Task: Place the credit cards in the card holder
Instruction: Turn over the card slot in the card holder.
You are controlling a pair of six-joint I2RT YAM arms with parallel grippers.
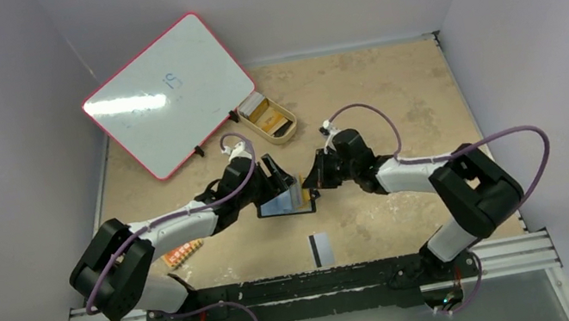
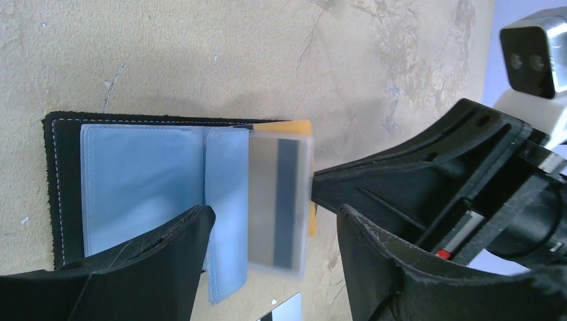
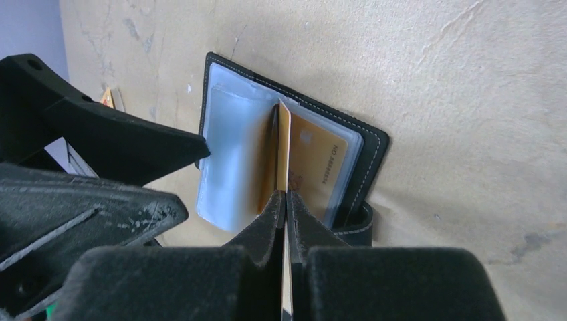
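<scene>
Left gripper (image 2: 273, 214): I see its jaws spread wide, gripping nothing, above the open wallet (image 2: 134, 174).
Right gripper (image 3: 286, 195): clenched on a pale striped card (image 2: 277, 200), held on edge over the wallet's fold.
Gold card (image 3: 321, 160): in a wallet pocket.
Spare card (image 1: 321, 248): flat on the table (image 1: 391, 90), apart from the wallet.

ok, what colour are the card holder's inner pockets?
Pale grey-blue; the card holder's pockets show best in the left wrist view.

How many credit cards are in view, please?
More than 3: a striped card pinched in the right claw over the card holder, an orange card in its pocket, a loose card on the table nearer the robot. The tray holds more.
</scene>
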